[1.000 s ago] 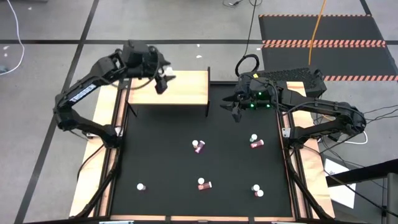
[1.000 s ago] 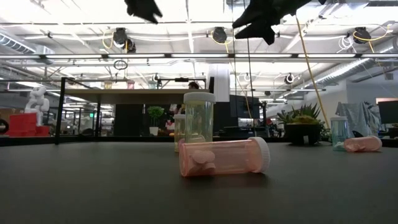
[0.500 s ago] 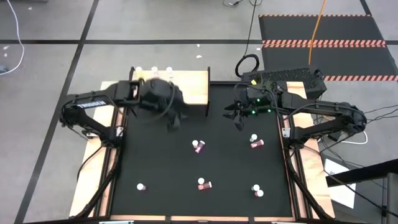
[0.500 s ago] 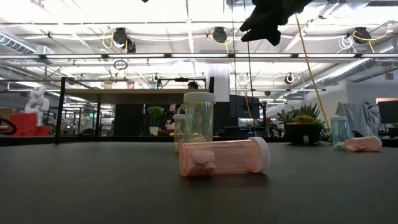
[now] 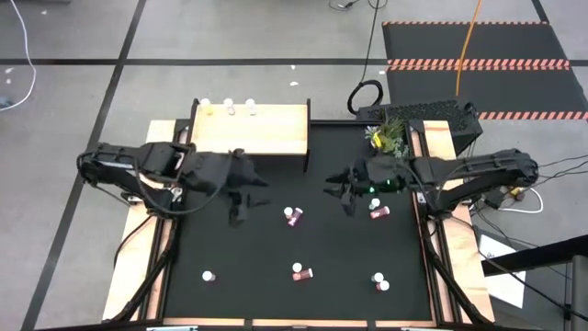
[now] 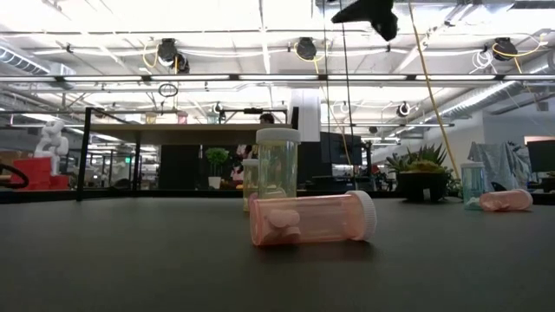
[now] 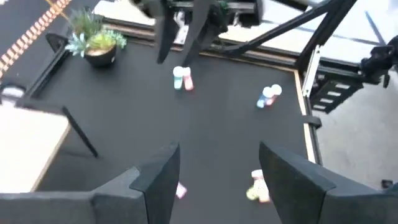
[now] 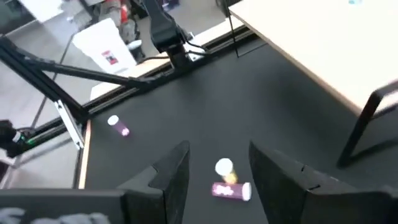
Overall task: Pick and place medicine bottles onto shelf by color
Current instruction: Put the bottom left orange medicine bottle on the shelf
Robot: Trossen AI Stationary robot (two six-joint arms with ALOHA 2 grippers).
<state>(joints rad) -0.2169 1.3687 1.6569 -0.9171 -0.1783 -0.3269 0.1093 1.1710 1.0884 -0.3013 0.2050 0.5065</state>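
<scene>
Bottles (image 5: 292, 215) light, rigid, smooth; lying ones roll. Grasp across body below cap. Left gripper (image 7: 217, 177), right gripper (image 8: 219, 168) both spread, empty, above mat. Shelf (image 5: 266, 133) behind.

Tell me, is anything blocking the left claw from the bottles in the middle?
Nothing visible. Only bare black table lies between the left gripper, whose fingers are open and empty, and the two middle bottles, one upright and one lying beside it.

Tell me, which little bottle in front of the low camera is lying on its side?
The pink bottle nearest the camera: it lies flat, white cap pointing right. The clear bottle behind it stands upright.
</scene>
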